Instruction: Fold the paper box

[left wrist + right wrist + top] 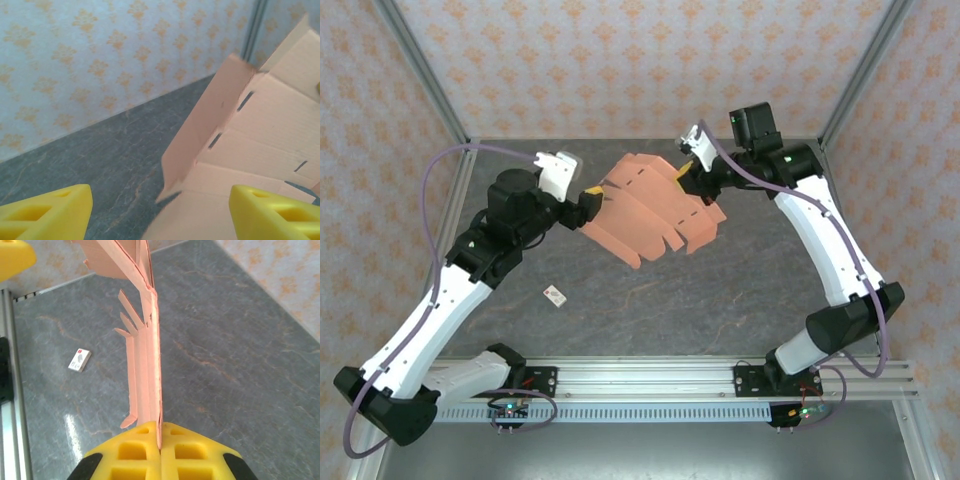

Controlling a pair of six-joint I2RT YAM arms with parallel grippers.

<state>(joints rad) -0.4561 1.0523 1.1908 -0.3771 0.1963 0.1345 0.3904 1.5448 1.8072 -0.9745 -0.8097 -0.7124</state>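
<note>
The right pincer (160, 447) is pinched tight on an edge of the paper box (655, 205), a flat orange sheet held up above the far part of the desk (720, 300). The left pincer (161, 202) is spread wide at the sheet's left edge. A small white tag (555, 294) is seen on the desk, nearer and left.

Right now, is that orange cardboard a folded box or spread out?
Spread out: the paper box is a sheet with tabs fanned, one panel bent up, pinched by the right end effector.
</note>
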